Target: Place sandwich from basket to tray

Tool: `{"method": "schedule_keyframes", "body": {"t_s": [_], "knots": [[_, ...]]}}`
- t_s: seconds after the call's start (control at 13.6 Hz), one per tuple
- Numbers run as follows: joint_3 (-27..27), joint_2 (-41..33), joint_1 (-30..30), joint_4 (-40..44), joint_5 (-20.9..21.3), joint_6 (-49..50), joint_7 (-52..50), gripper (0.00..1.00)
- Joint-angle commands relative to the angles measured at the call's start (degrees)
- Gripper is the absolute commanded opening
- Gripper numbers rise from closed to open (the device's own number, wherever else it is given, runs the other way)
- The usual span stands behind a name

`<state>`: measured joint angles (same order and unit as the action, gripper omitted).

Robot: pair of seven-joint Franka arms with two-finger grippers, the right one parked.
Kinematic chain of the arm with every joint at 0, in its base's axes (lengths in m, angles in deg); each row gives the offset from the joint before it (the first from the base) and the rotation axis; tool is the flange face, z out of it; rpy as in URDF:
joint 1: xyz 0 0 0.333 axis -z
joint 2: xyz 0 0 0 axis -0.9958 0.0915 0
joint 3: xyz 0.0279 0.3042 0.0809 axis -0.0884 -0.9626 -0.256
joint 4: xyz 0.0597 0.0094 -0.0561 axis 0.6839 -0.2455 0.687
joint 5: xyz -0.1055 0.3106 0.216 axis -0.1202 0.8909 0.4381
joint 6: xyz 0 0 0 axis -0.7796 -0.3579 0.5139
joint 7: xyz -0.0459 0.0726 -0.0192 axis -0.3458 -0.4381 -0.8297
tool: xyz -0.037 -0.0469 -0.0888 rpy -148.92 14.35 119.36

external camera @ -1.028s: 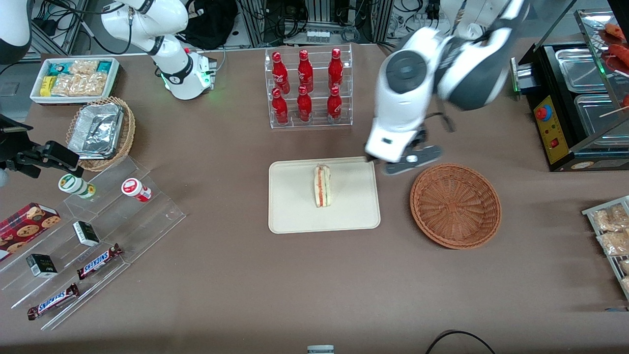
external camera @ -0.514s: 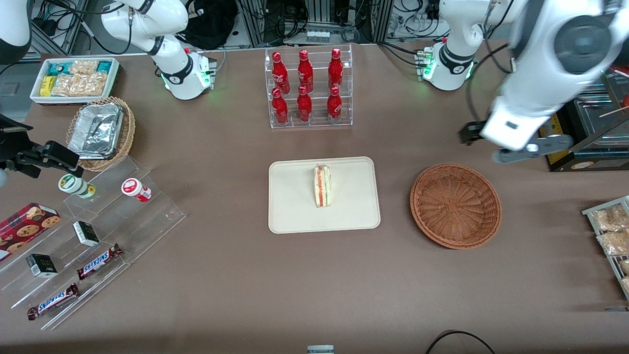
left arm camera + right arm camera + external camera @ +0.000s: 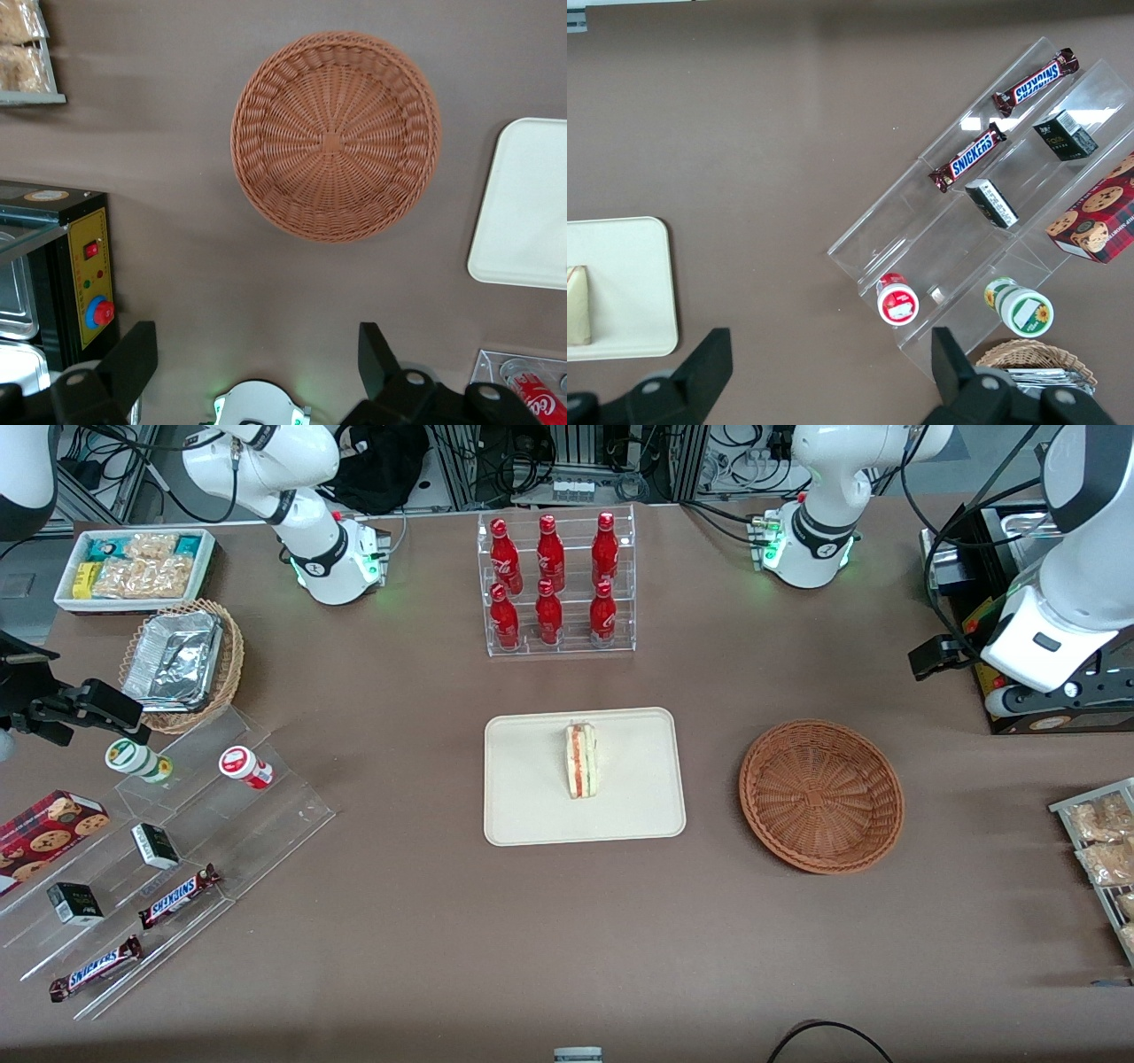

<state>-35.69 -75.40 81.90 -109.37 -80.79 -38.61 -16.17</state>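
Observation:
The sandwich [image 3: 581, 760], a small white-bread wedge with red, orange and green layers, lies on the cream tray [image 3: 532, 797], near its middle. The round reddish-brown basket [image 3: 821, 794] stands beside the tray toward the working arm's end and holds nothing. My left gripper [image 3: 1054, 695] hangs high above the table's edge by the black warmer, well away from both. In the left wrist view its fingers [image 3: 133, 354] stand wide apart with nothing between them; the gripper [image 3: 255, 354] looks down on the basket [image 3: 335, 137] and a corner of the tray [image 3: 523, 204].
A clear rack of red bottles [image 3: 554, 584] stands farther from the front camera than the tray. The black warmer [image 3: 1010, 673] and a rack of snack bags [image 3: 1103, 850] sit at the working arm's end. A tan foil-lined basket [image 3: 182, 664] and a clear stepped stand [image 3: 159, 850] sit toward the parked arm's end.
My left arm has swung from the tray's corner, past the basket, out to the working arm's end by the warmer. The sandwich stays on the tray.

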Motion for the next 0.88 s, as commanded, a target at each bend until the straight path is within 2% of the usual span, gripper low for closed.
{"method": "schedule_keyframes", "body": {"t_s": [0.0,0.81], "knots": [[0.77,1.02,-0.92,3.98,-1.27,0.58,0.47,1.0],[0.68,1.03,-2.15,5.21,-2.24,-1.36,0.82,1.0]]}}
